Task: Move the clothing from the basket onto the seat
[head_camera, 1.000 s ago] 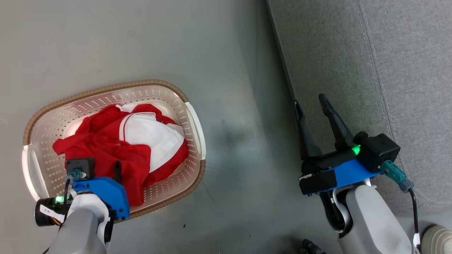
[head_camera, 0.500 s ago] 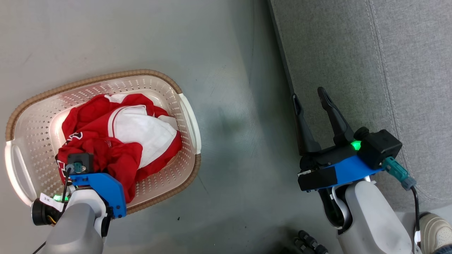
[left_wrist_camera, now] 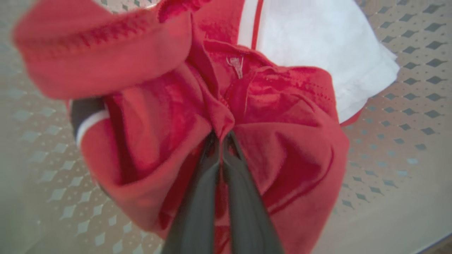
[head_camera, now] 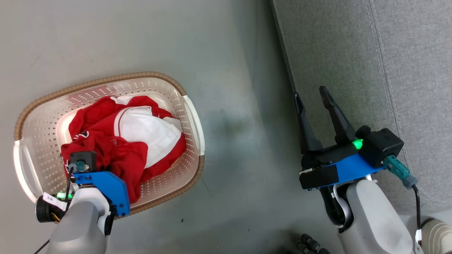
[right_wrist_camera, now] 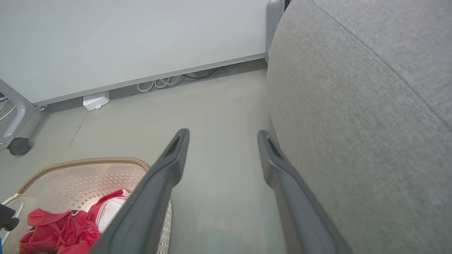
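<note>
left gripper (left_wrist_camera: 221, 135) is pinching a fold of soft red-and-white clothing (head_camera: 106, 123) bunched in cream perforated plastic basket (head_camera: 106, 80) | right gripper (head_camera: 309, 92) is gaping empty beside light-grey fabric seat (head_camera: 353, 53) | risk: thin pinch slipping on lift, trailing cloth dragging the basket

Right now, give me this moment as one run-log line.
left gripper: shut on red-and-white soft clothing | clothing: in cream perforated plastic basket | right gripper: open, empty, beside light-grey fabric sofa

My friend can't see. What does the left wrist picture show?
The left gripper, its jaws shut, pinches a fold of the red clothing, which has a white panel. The perforated basket lies behind it.
</note>
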Controlling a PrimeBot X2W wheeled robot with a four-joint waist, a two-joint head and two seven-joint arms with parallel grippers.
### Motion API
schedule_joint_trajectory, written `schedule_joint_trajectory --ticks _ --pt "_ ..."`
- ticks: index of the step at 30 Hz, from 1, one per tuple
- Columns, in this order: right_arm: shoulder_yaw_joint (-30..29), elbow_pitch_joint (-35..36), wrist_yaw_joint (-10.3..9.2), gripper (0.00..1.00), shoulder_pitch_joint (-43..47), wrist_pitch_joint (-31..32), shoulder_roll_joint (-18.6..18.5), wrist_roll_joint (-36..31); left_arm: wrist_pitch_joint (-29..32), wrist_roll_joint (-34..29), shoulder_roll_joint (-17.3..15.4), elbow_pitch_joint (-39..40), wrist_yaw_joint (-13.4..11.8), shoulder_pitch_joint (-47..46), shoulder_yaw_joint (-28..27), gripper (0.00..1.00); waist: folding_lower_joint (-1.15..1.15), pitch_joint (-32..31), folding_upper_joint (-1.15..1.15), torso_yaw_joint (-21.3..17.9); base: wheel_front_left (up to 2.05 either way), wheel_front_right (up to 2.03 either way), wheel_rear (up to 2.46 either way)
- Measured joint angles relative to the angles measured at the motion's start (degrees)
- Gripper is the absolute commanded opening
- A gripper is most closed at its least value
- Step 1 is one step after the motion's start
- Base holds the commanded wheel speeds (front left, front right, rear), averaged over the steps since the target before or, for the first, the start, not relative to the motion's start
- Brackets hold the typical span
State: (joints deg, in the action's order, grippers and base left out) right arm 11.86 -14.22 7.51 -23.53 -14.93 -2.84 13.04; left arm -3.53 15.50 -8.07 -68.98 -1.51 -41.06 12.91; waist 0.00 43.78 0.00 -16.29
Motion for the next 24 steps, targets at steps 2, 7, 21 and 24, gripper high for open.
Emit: schedule_joint_trajectory --ticks 2,7,21,24 --pt "-0.3 -0.4 0.0 1.0 0.0 0.0 0.0 -0.5 -0.9 0.0 0.4 -0.1 0.2 -0.1 0.2 0.0 0.0 -0.8 0.0 0.4 0.0 0.0 0.0" --pt "-1.3 -1.6 0.0 1.0 0.1 0.0 0.0 -2.1 -3.7 0.6 2.0 -0.3 1.6 0.1 0.7 0.0 0.0 -4.5 0.0 1.6 0.0 0.0 0.0" --pt "-3.5 -4.2 0.0 1.0 5.9 1.9 0.0 -5.0 -10.4 2.9 5.1 1.9 6.8 4.0 4.2 0.0 -0.02 -22.4 0.0 6.8 0.0 0.0 0.0" --pt "-3.9 -4.1 0.0 1.0 7.6 2.8 0.0 -5.2 -10.9 4.7 5.2 4.8 7.7 5.0 6.1 0.0 -0.02 -26.3 0.0 8.1 0.0 0.0 0.0"
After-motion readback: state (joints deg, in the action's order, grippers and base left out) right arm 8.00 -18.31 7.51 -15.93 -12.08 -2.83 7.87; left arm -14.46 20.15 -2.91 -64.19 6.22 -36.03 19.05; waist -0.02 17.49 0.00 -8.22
